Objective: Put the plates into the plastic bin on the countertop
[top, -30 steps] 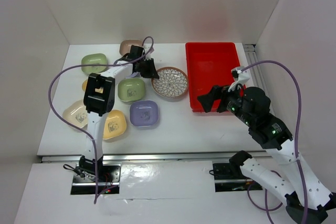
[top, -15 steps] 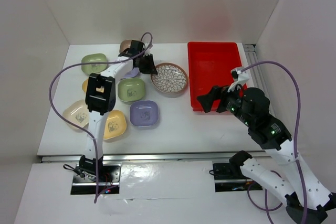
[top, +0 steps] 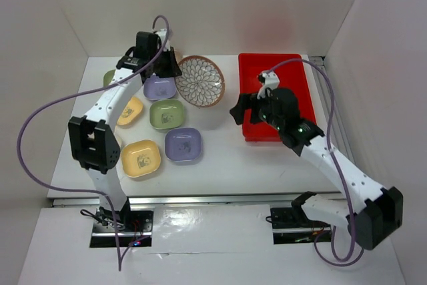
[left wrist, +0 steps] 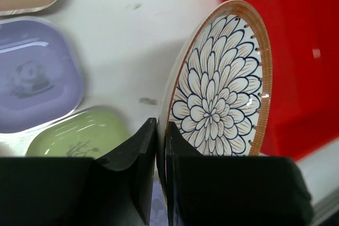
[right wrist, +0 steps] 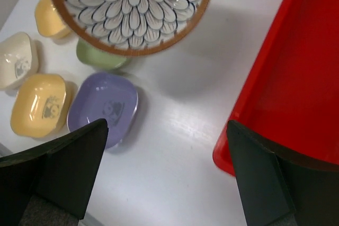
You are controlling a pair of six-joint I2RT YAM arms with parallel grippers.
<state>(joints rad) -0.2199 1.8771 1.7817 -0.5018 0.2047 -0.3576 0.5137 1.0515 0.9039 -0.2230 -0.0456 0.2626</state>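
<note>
Round plate (top: 200, 81) lifted, tilted, face twd bin (top: 288, 71).

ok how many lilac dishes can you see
2. One lilac dish sits near the front edge; the other lies farther back, beside the round plate. The left arm may hide more.

I operate in a robotics test cell. Indicators: a plain white worktop (top: 220, 161) enclosed by bare white panel walls (top: 220, 11), my two arms (top: 110, 101) bolted to metal base plates (top: 143, 221) at its near edge, and exposed purple cables (top: 19, 139) looping above the surface.
</note>
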